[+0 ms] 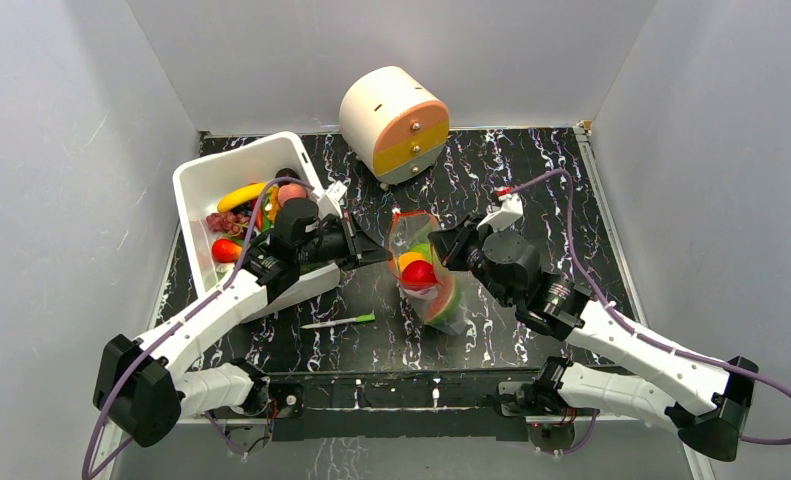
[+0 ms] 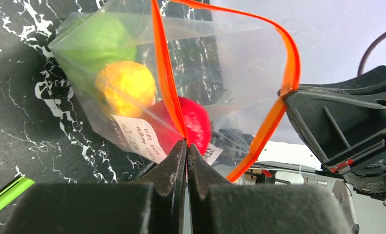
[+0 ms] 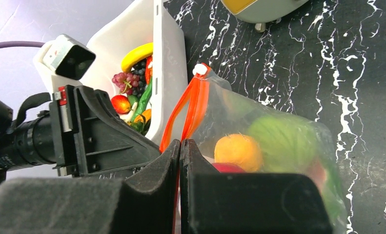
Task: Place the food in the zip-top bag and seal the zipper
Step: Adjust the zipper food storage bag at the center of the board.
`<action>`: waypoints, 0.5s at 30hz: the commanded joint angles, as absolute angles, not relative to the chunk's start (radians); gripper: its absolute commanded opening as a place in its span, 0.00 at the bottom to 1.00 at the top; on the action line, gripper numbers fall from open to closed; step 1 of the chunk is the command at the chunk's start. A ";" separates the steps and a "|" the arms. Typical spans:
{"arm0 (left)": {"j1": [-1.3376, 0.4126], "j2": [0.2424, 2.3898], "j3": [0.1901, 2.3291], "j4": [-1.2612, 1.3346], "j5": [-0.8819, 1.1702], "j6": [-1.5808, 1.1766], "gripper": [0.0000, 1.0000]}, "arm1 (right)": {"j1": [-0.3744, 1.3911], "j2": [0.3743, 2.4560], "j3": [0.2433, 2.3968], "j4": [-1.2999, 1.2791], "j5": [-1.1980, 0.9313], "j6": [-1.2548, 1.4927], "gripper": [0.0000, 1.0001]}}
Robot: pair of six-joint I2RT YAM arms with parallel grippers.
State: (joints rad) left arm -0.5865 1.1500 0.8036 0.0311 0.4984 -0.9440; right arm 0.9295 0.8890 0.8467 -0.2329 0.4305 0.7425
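Observation:
The clear zip-top bag (image 1: pixel 426 285) lies mid-table holding food: a green piece (image 2: pixel 95 44), an orange ball (image 2: pixel 126 87) and a red piece (image 2: pixel 196 122). Its red-orange zipper (image 2: pixel 162 73) forms an open loop. My left gripper (image 2: pixel 186 142) is shut on the zipper's left side; in the top view it (image 1: pixel 379 256) sits at the bag's left. My right gripper (image 3: pixel 180 141) is shut on the opposite side of the zipper (image 3: pixel 194 105), at the bag's right (image 1: pixel 441 246). The orange ball (image 3: pixel 238 151) and green piece (image 3: pixel 286 141) show through the plastic.
A white bin (image 1: pixel 199 180) at the left holds more food, a banana (image 1: pixel 239 195) and grapes among it. A round cream drawer unit (image 1: pixel 396 120) stands at the back. A thin green-and-white stick (image 1: pixel 339 321) lies near the front.

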 commanded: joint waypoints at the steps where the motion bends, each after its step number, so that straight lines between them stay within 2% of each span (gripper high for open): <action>1: -0.591 1.129 0.844 0.081 0.551 -0.959 0.00 | 0.933 0.865 0.863 -0.214 0.494 0.734 0.00; 15: -0.591 1.151 0.941 0.165 0.643 -0.888 0.00 | 0.933 0.836 0.874 -0.214 0.585 0.659 0.00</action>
State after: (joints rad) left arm -0.5865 1.1580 0.8833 0.0914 0.5804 -0.9283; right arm 0.9295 0.8730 0.8471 -0.2745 0.5316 0.7063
